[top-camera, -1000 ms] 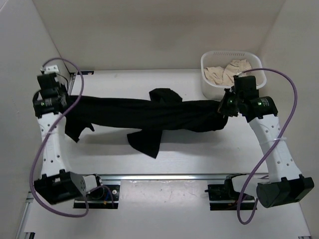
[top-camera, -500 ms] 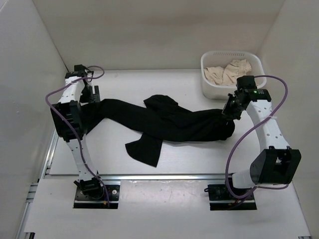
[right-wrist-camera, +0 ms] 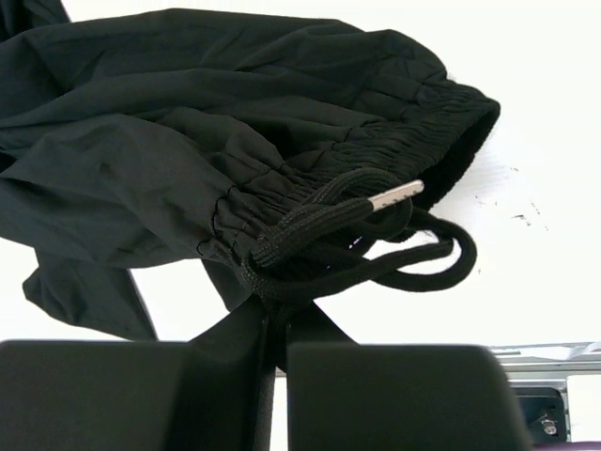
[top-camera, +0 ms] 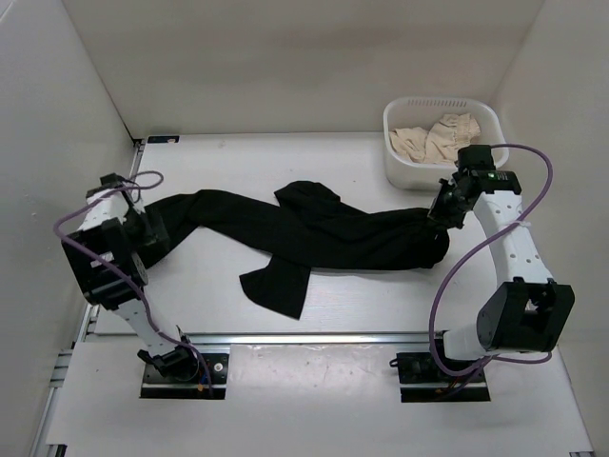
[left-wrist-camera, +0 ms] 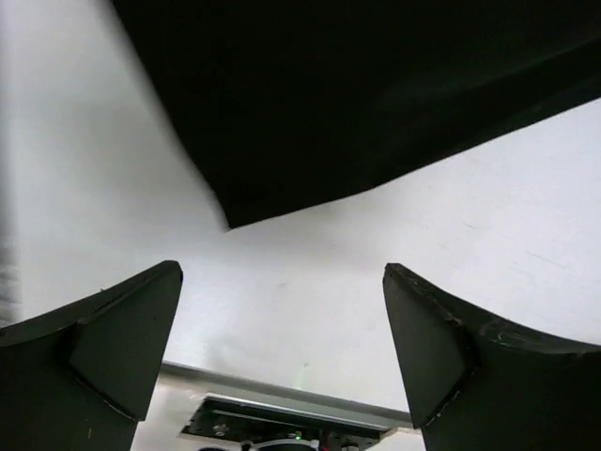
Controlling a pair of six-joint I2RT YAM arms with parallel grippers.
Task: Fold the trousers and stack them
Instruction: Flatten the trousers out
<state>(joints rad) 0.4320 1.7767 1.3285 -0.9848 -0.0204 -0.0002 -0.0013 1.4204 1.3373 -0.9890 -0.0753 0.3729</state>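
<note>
The black trousers (top-camera: 314,233) lie stretched across the table from left to right, with one leg folded toward the front (top-camera: 276,281). My right gripper (top-camera: 440,211) is shut on their waistband end. In the right wrist view the gathered waistband (right-wrist-camera: 357,141) and looped drawstring (right-wrist-camera: 376,235) sit just beyond the closed right gripper (right-wrist-camera: 277,324), which pinches black fabric. My left gripper (top-camera: 155,229) hovers at the left leg end. In the left wrist view, the left gripper (left-wrist-camera: 282,319) is open and empty, with the trousers' edge (left-wrist-camera: 357,94) ahead of the fingertips.
A white basket (top-camera: 396,157) holding beige cloth (top-camera: 433,138) stands at the back right, close behind the right gripper. White walls enclose the table on the left, back and right. A metal rail (top-camera: 314,338) runs along the near edge by the arm bases.
My left gripper opened and let go of the leg end, which dropped onto the table. The left arm then drew back to the left. The right gripper kept its grip.
</note>
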